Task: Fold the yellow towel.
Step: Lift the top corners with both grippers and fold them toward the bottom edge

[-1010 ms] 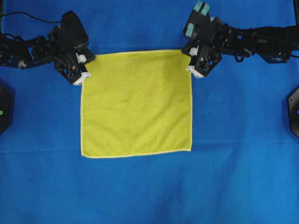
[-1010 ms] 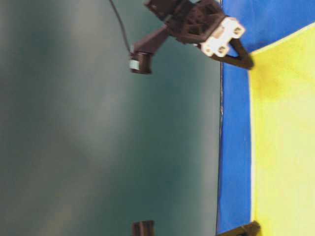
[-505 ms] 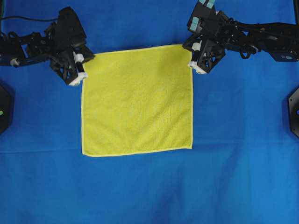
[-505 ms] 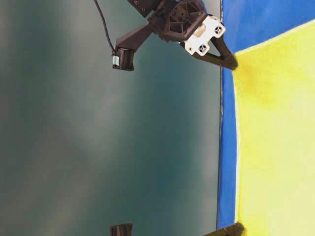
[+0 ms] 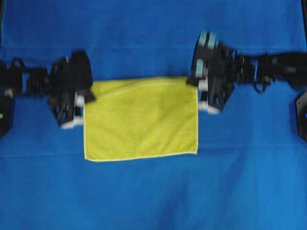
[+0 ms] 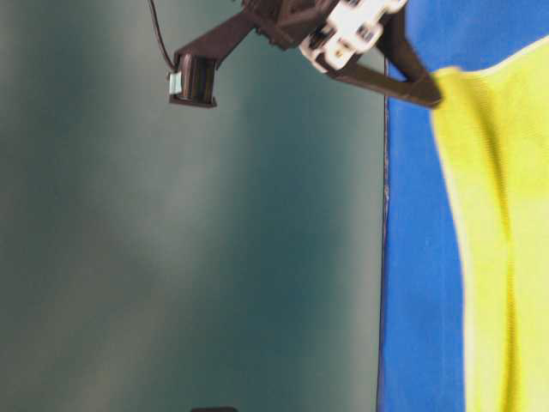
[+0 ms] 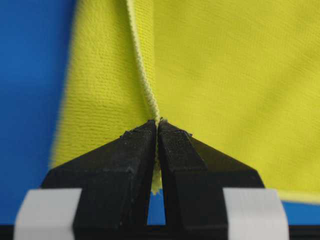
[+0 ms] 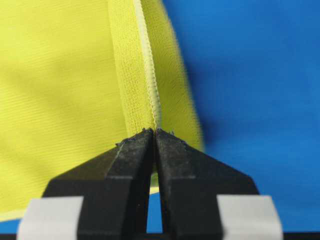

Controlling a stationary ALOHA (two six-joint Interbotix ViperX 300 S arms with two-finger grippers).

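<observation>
The yellow towel [image 5: 141,120] lies on the blue table, its near edge flat and its far edge lifted and carried over towards the near edge. My left gripper [image 5: 86,96] is shut on the towel's far-left corner. The left wrist view shows the hem pinched between the closed jaws [image 7: 158,122], with the towel [image 7: 225,75] hanging beyond. My right gripper [image 5: 197,91] is shut on the far-right corner. The right wrist view shows the hem in its jaws [image 8: 154,131] and the towel [image 8: 60,75]. The table-level view shows black fingers [image 6: 403,77] holding a raised towel corner [image 6: 506,215].
A blue cloth [image 5: 153,191] covers the table. Black fixtures sit at the left edge [image 5: 4,110] and the right edge [image 5: 302,115]. The table's edge [image 6: 383,257] runs vertically in the table-level view.
Both grippers have lifted the towel's far edge and moved it towards the near edge. The flat area of towel showing from overhead has become shorter.
</observation>
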